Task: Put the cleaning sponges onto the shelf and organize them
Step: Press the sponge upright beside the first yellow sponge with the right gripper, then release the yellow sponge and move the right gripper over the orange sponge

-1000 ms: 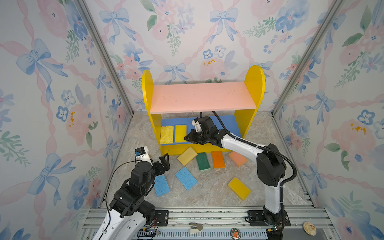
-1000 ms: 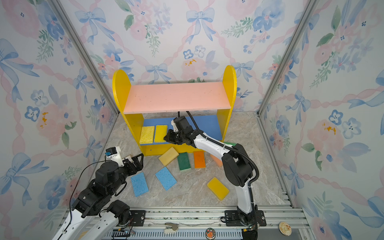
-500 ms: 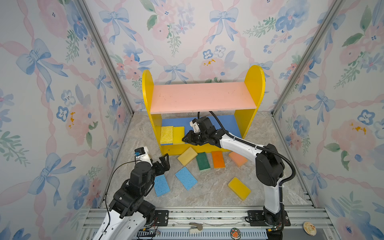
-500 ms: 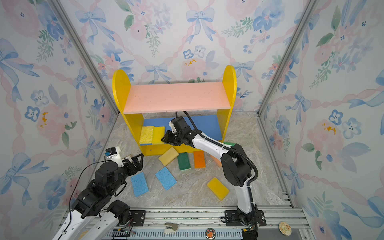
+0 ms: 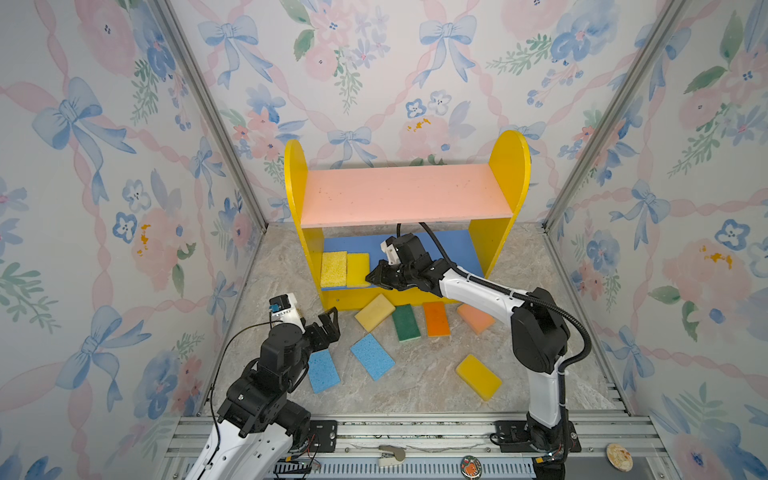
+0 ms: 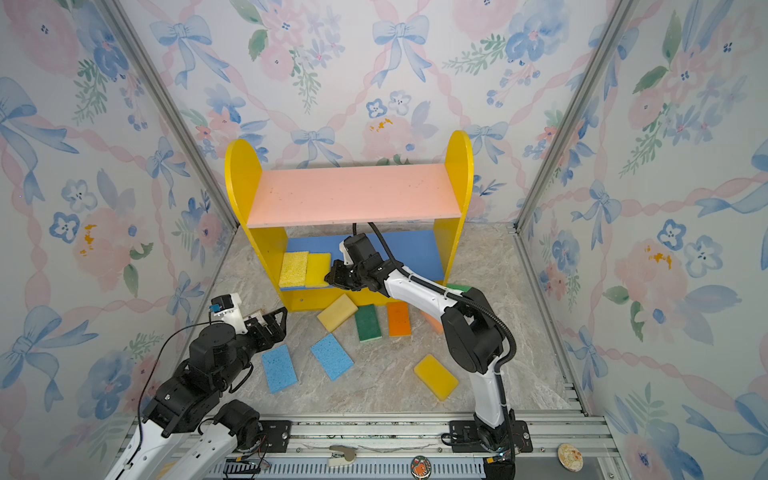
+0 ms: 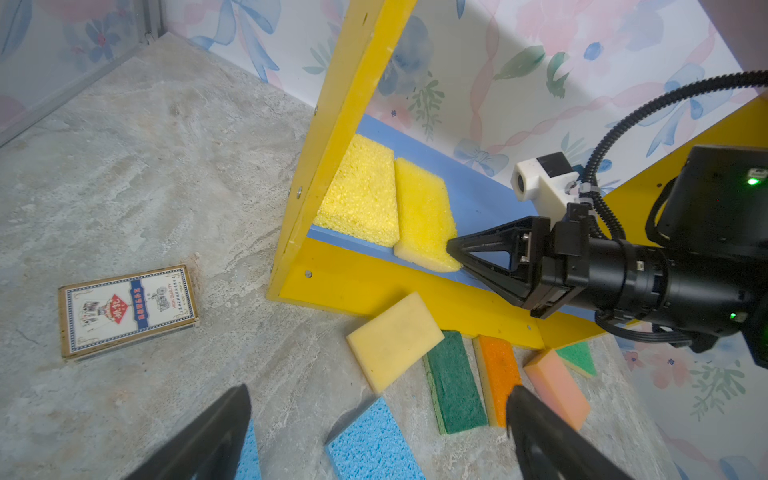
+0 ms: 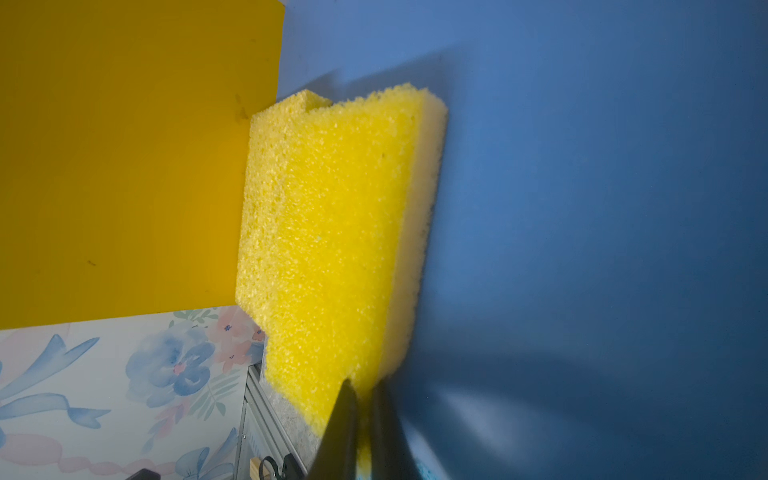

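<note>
Sponges, both top views: we find two at the left end of the shelf's [image 5: 407, 195] blue lower board [image 5: 453, 245]. The coarse yellow sponge [image 5: 333, 269] lies against the side panel [image 5: 296, 183], and the smooth yellow sponge [image 5: 357, 269] touches it.
Floor [image 5: 419, 374], same views: we count a pale yellow sponge [image 5: 375, 311], dark green sponge [image 5: 406, 322], orange sponge [image 5: 436, 318] and peach sponge [image 5: 476, 318] just before the shelf. Nearer the rail lie two blue sponges [image 6: 331, 356] and a yellow sponge [image 6: 436, 377].
Right gripper [image 5: 370, 277], same views: it reaches under the pink board, its tip at the smooth yellow sponge's front corner.
Left gripper [image 6: 274, 313], same views: spread wide and empty, it hovers above the floor, in front of the shelf's left end.
Left wrist view: we see the left gripper's [image 7: 378, 390] fingers [image 7: 216, 432] far apart, holding nothing. The right gripper's [image 7: 453, 251] tip meets the corner that overhangs the board's front edge. A green sponge [image 7: 575, 357] shows behind the peach one, and a card box [image 7: 129, 309] lies well apart on the floor.
Right wrist view: we see the right gripper [image 8: 363, 390] closed, pinching the corner of the smooth yellow sponge [image 8: 340, 249], which lies flat on the blue board [image 8: 582, 208].
</note>
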`<action>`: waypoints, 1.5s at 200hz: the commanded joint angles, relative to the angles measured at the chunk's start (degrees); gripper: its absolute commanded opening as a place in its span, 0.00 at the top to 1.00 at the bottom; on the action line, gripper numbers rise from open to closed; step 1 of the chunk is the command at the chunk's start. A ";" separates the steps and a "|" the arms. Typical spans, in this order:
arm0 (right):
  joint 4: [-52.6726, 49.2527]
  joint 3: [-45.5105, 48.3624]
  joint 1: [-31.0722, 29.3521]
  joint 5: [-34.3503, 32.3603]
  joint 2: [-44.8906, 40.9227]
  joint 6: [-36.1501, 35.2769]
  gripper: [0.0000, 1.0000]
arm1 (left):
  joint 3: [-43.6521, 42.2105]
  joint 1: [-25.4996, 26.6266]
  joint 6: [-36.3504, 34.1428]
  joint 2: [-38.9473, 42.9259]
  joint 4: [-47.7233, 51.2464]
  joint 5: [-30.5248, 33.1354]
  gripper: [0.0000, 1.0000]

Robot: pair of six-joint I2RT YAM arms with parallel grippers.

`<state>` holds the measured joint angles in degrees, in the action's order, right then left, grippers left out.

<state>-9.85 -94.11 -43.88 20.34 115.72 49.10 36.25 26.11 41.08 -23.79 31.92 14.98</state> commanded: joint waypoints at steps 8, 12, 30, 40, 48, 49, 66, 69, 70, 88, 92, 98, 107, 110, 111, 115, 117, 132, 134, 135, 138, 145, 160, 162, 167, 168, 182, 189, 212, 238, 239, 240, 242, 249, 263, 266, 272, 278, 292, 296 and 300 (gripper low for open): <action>-0.10 -0.39 0.53 -1.63 -0.24 0.38 0.90 | 1.05 -0.40 -0.78 0.50 0.96 -0.57 0.02; -0.09 -0.43 0.55 -1.58 -0.11 0.38 0.90 | 1.10 -0.37 -0.81 0.59 0.95 -0.53 0.02; 0.00 -0.72 0.41 -1.35 0.29 0.56 0.88 | 1.09 -0.41 -0.83 0.72 0.93 -0.52 0.02; 0.00 -0.66 0.45 -1.67 0.23 0.53 0.88 | 1.10 -0.44 -0.83 0.70 0.95 -0.52 0.02; -0.32 -0.60 0.51 -2.27 -0.03 0.39 0.88 | 1.08 -0.37 -0.82 0.63 0.91 -0.50 0.02; -0.33 -0.62 0.53 -2.43 -0.04 0.34 0.88 | 1.09 -0.41 -0.87 0.65 0.93 -0.53 0.02; -1.20 -0.55 0.59 -3.47 -0.74 -0.29 0.88 | 1.06 -0.43 -0.76 0.51 0.95 -0.56 0.02; -1.37 -0.51 0.67 -3.67 -0.82 -0.36 0.88 | 1.04 -0.43 -0.79 0.50 0.95 -0.57 0.02; -1.39 -0.49 0.70 -3.74 -0.88 -0.39 0.88 | 1.03 -0.44 -0.81 0.50 0.95 -0.57 0.02; -1.75 -0.29 0.64 -4.71 -1.75 -0.98 0.88 | 1.04 -0.40 -0.79 0.50 0.95 -0.56 0.02; -1.57 -0.28 0.70 -4.57 -1.75 -1.02 0.88 | 1.06 -0.44 -0.81 0.50 0.95 -0.56 0.02; -1.29 -0.28 0.73 -4.25 -1.77 -1.03 0.86 | 1.05 -0.38 -0.74 0.51 0.95 -0.52 0.02; -0.80 -0.37 0.79 -3.55 -1.49 -0.87 0.81 | 1.10 -0.42 -0.76 0.50 0.95 -0.51 0.02; -0.71 -0.52 0.74 -3.34 -1.35 -0.83 0.79 | 1.04 -0.42 -0.82 0.50 0.95 -0.52 0.02; -0.71 -0.58 0.73 -3.27 -1.32 -0.84 0.78 | 1.03 -0.43 -0.82 0.50 0.95 -0.50 0.02; -0.46 -0.76 0.74 -2.95 -1.09 -0.77 0.76 | 1.07 -0.43 -0.83 0.50 0.95 -0.53 0.02; -0.33 -0.78 0.73 -2.83 -1.00 -0.72 0.75 | 1.10 -0.44 -0.83 0.50 0.95 -0.54 0.02; -0.23 -1.51 0.79 -2.11 -0.29 -0.59 0.68 | 1.08 -0.44 -0.78 0.60 0.95 -0.49 0.02; -0.25 -1.65 0.78 -2.00 -0.18 -0.50 0.66 | 1.08 -0.42 -0.79 0.63 0.95 -0.48 0.02; -0.26 -1.72 0.75 -1.94 -0.12 -0.50 0.65 | 1.05 -0.43 -0.81 0.66 0.95 -0.53 0.02; -0.22 -1.89 0.73 -1.75 0.06 -0.50 0.62 | 1.04 -0.44 -0.82 0.62 0.95 -0.54 0.02; -0.01 -2.23 0.65 -1.24 0.41 -0.43 0.58 | 1.06 -0.41 -0.80 0.60 0.91 -0.57 0.02; 0.15 -2.30 0.54 -1.18 0.48 -0.41 0.55 | 1.04 -0.42 -0.81 0.71 0.96 -0.41 0.02; 0.24 -2.18 0.50 -1.18 0.41 -0.46 0.55 | 1.09 -0.42 -0.80 0.71 0.95 -0.40 0.02; 0.54 -1.97 0.46 -1.25 0.26 -0.47 0.55 | 1.10 -0.40 -0.74 0.75 0.95 -0.56 0.02; 0.62 -1.92 0.46 -1.26 0.23 -0.49 0.55 | 1.10 -0.42 -0.78 0.71 0.95 -0.52 0.02; 1.14 -0.85 0.53 -1.77 -0.97 -0.66 0.54 | 1.04 -0.44 -0.91 0.59 0.95 -0.65 0.02; 1.28 -0.27 0.52 -2.28 -1.90 -1.18 0.53 | 1.04 -0.43 -0.85 0.61 0.95 -0.57 0.02; 1.22 3.41 0.53 -4.85 -6.80 -4.80 0.44 | 1.15 -0.44 -0.81 0.86 0.86 -0.71 0.02; 1.55 10.73 0.71 -8.58 -14.78 -8.83 0.33 | 1.74 -0.38 -0.52 1.86 -0.07 -2.48 0.02; 1.57 11.02 0.67 -8.70 -15.06 -8.93 0.32 | 1.78 -0.41 -0.49 1.93 -0.13 -2.62 0.02; 1.53 11.34 0.65 -8.72 -15.34 -9.06 0.32 | 1.83 -0.43 -0.49 1.96 -0.29 -2.74 0.02; 1.44 11.94 0.64 -8.73 -15.98 -9.41 0.31 | 1.84 -0.37 -0.48 2.03 -0.50 -3.04 0.02; 0.93 13.72 0.56 -9.31 -18.24 -10.61 0.29 | 2.11 -0.41 -0.23 2.23 -1.22 -4.12 0.02; -2.29 16.81 -0.11 -11.21 -23.13 -12.90 0.23 | 2.33 -0.36 0.37 1.81 -2.56 -6.96 0.02; -3.30 17.36 -0.35 -11.86 -24.09 -13.78 0.22 | 2.37 -0.42 0.48 1.58 -2.83 -7.73 0.02; -5.61 18.41 -0.85 -13.05 -25.80 -15.50 0.20 | 2.30 -0.39 0.79 1.04 -3.40 -9.34 0.02; -8.56 19.28 -1.48 -14.22 -27.46 -16.41 0.17 | 2.10 -0.39 1.14 0.34 -3.98 -11.25 0.02; -16.77 21.03 -2.74 -17.53 -30.80 -18.27 0.11 | 0.91 -0.37 2.21 -1.38 -5.88 -15.76 0.02; -18.97 21.71 -2.99 -18.27 -31.74 -18.63 0.09 | 0.48 -0.42 2.54 -1.77 -6.54 -17.10 0.02; -21.06 22.47 -3.17 -18.81 -32.65 -19.02 0.07 | -0.11 -0.46 3.04 -2.16 -7.31 -18.45 0.02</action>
<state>-17.28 -74.78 -44.88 8.23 88.66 36.05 37.21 26.11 41.95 -23.57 28.95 5.87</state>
